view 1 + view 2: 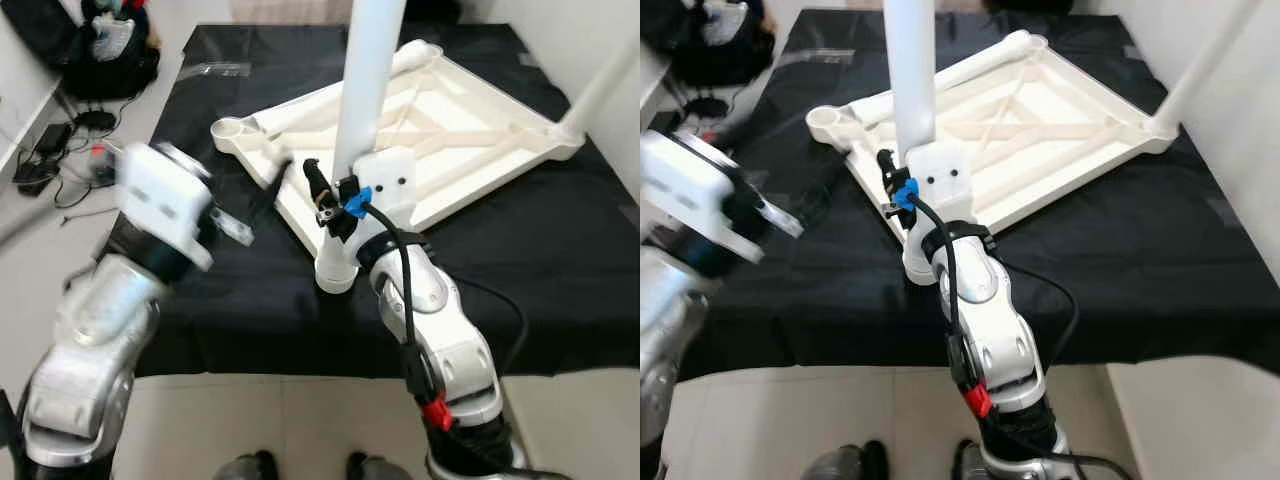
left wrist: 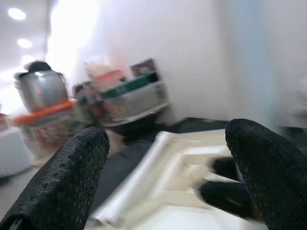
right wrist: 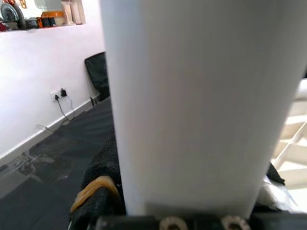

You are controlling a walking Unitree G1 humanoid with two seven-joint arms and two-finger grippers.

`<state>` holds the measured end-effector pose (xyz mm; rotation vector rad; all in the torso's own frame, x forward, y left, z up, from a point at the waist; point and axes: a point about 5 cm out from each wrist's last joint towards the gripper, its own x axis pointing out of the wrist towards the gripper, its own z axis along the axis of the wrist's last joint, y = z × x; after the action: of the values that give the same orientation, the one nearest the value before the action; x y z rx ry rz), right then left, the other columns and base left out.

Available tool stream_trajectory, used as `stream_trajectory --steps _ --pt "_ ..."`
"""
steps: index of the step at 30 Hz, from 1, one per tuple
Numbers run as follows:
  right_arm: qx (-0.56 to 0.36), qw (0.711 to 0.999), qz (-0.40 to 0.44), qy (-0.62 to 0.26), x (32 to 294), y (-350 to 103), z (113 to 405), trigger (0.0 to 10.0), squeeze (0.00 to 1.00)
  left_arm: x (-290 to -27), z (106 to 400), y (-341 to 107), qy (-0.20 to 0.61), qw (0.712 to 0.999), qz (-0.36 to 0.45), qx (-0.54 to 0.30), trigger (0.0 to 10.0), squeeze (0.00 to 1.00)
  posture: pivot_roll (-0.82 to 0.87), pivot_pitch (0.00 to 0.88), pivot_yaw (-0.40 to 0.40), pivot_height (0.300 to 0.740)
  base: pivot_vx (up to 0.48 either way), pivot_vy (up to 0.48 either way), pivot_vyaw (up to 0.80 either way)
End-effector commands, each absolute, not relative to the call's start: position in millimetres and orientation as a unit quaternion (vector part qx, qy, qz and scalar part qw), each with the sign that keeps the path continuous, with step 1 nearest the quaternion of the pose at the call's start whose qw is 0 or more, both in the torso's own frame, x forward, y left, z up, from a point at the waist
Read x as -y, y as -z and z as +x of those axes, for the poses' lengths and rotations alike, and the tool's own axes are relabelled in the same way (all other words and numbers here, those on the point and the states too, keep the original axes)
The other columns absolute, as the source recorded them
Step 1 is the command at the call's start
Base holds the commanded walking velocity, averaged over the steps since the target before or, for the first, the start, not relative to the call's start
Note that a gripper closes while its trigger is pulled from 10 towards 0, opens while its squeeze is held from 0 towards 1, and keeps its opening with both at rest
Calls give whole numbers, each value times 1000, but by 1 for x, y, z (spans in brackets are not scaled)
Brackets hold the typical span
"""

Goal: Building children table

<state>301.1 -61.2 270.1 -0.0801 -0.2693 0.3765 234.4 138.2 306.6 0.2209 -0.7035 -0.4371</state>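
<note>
Tabletop point(image 1: 440, 130), white and upside down, lies on the black cloth point(image 1: 200, 130) before me, its ribbed underside up. My right tool point(image 1: 335, 205) is clamped around an upright white leg point(image 1: 365, 90) standing at the near corner socket point(image 1: 336, 272). My left tool point(image 1: 262, 200) hovers blurred just beside that edge, its fingers point(image 2: 72, 172) spread apart, holding nothing.
</note>
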Motion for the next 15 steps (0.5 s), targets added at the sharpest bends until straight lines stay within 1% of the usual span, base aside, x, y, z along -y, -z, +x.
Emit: stream_trajectory --steps 1,2,3,5,6,8,12,15 --pt "119 983 -33 -136 90 -270 316 0 0 -136 237 -293 218 921 95 309 10000 0 -9 185 3 740 0 0 0" --pt "144 980 -25 -138 96 -287 319 0 0 -132 236 -285 224 924 87 296 10000 0 -12 183 3 740 0 0 0" --pt "144 980 -25 -138 96 -287 319 0 0 -132 236 -285 224 924 87 296 10000 0 -12 183 3 740 0 0 0" --pt "175 975 -34 -134 111 -310 328 0 0 -118 233 -264 244 930 73 266 10000 0 -26 162 -3 740 0 0 0" --pt "175 975 -34 -134 111 -310 328 0 0 -118 233 -264 244 930 73 266 10000 0 -26 162 -3 740 0 0 0" --pt "184 973 -47 -127 122 -319 335 0 0 -105 231 -251 261 931 64 246 10000 0 -25 154 -5 740 0 0 0" --pt "184 972 -56 -133 123 -320 341 0 0 -98 232 -248 275 931 58 231 10000 0 -15 145 -12 740 0 0 0" --pt "181 971 -57 -142 119 -319 342 0 0 -99 233 -248 275 932 57 227 10000 0 -11 141 -14 740 0 0 0"
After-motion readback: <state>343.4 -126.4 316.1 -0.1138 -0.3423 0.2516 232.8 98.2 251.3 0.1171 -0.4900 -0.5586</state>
